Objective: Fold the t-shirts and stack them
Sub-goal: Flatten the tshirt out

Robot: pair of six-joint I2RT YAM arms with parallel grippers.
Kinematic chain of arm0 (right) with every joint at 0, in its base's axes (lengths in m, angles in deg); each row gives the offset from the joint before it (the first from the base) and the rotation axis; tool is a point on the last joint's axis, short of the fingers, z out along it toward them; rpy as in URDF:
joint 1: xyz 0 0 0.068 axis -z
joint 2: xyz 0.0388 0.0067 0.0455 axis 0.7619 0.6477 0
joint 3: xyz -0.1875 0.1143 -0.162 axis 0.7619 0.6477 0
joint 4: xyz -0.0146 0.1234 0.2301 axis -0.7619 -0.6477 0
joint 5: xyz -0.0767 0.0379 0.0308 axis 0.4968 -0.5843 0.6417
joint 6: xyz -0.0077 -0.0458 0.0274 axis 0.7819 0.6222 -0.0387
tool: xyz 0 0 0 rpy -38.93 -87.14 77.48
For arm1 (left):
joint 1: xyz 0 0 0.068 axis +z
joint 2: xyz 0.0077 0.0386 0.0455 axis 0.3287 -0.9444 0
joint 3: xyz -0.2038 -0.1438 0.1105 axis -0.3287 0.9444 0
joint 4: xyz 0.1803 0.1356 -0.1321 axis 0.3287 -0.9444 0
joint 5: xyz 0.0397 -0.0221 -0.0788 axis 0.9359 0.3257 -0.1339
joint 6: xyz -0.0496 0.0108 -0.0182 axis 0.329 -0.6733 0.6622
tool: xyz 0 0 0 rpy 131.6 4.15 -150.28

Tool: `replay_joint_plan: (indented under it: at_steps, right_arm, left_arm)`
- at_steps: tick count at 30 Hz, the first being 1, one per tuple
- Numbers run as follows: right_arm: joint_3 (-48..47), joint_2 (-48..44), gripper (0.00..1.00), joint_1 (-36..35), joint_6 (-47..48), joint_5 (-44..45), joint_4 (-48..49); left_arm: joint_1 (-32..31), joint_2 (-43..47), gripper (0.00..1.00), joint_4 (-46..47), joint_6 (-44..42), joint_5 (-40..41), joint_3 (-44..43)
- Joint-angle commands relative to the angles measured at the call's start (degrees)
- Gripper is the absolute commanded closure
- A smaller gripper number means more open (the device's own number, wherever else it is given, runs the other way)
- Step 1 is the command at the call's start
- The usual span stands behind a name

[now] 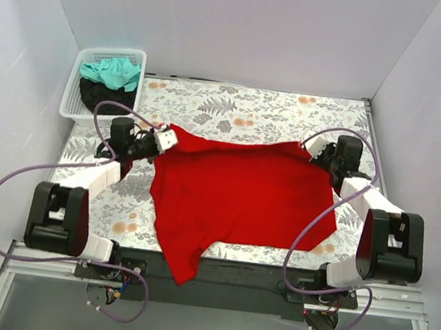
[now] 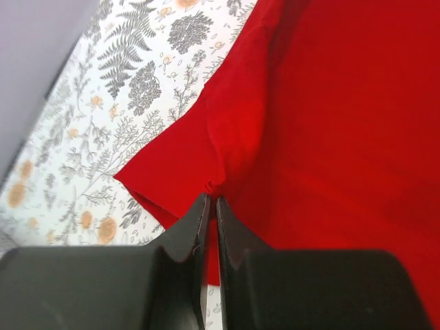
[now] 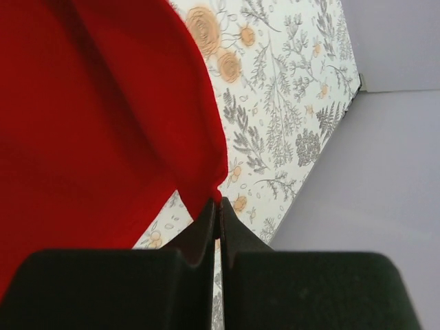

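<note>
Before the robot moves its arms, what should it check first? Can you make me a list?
1. The left jaws hold the red t-shirt: ok, they are shut with cloth pinched at the tips.
2. The right jaws hold its other far corner: ok, shut on the cloth too.
3. Whole shirt lies on the floral cloth: not ok, one part hangs over the near edge.
4. Other shirts are out of the way: ok, the teal t-shirt and black t-shirt sit in the basket.
5. Floral cloth is smooth under the shirt: cannot tell, it is hidden there.
</note>
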Motion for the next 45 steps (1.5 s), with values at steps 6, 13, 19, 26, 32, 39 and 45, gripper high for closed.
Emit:
replay_joint_plan:
  at_steps: [6,13,19,26,32,39,45]
  right_arm:
    - [3.6,-2.9,0.99,0.4,6.0,-2.3,-4.1]
    - [-6.5,2.4,0.99,0.5,5.5,-3.3,-11.3]
    - [-2.8,1.5,0.99,0.6,7.6,-4.9,-12.8]
    - [-4.6,1.8,0.99,0.6,7.4,-5.1,-13.9]
    - [-22.2,11.3,0.99,1.3,1.2,-3.8,-13.7]
    - [-52.3,35.6,0.67,1.5,-11.6,13.0,-21.8]
    - [-44.6,28.7,0.02,1.8,-13.8,5.5,-25.8]
  left_arm:
    - [0.6,3.0,1.0,-5.4,-12.6,-0.6,3.5]
    - [0.6,-5.8,1.0,-25.1,-20.3,-3.9,-10.6]
    - [0.6,-8.2,1.0,-37.9,-35.3,-0.4,-8.9]
    - [0.6,-9.9,1.0,-34.3,-29.4,-1.1,-13.4]
    - [0.4,-22.9,1.0,-26.8,-11.0,-2.7,-35.6]
    - [-0.5,-47.4,0.63,-8.7,19.3,20.3,-69.4]
    - [0.0,-35.9,0.22,-8.4,22.7,19.6,-52.7]
